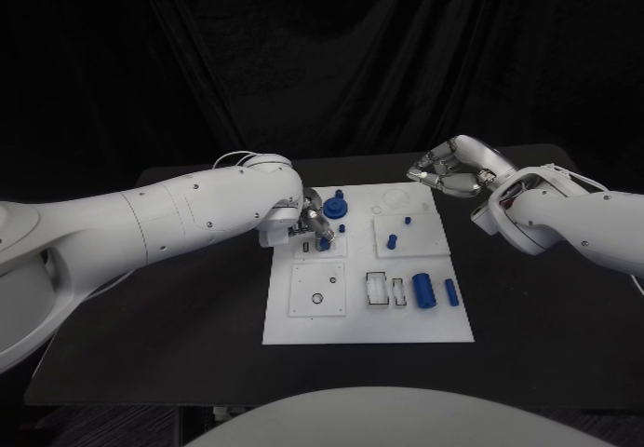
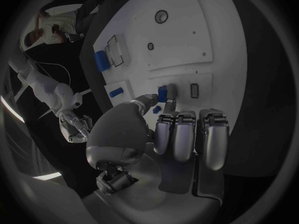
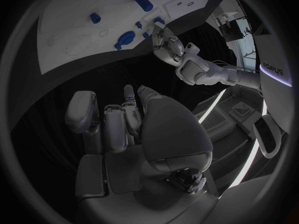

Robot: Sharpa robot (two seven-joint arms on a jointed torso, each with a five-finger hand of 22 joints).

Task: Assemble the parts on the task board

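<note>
At table centre: white task board (image 1: 306, 326) flat on black table (image 1: 161, 317). Left hand (image 1: 312, 221) at board's far-left corner, fingertips pinching small blue part (image 2: 162, 93) against board. Blue cylinder (image 1: 422, 290) lying at board's near right. Right hand (image 1: 449, 170) off far-right corner, fingers curled, holding nothing.

Left hand (image 1: 312, 220) pinching, right hand (image 1: 449, 172) curled closed.

Upside-down lettering "sharpa" marks a white panel (image 3: 274, 67).
</note>
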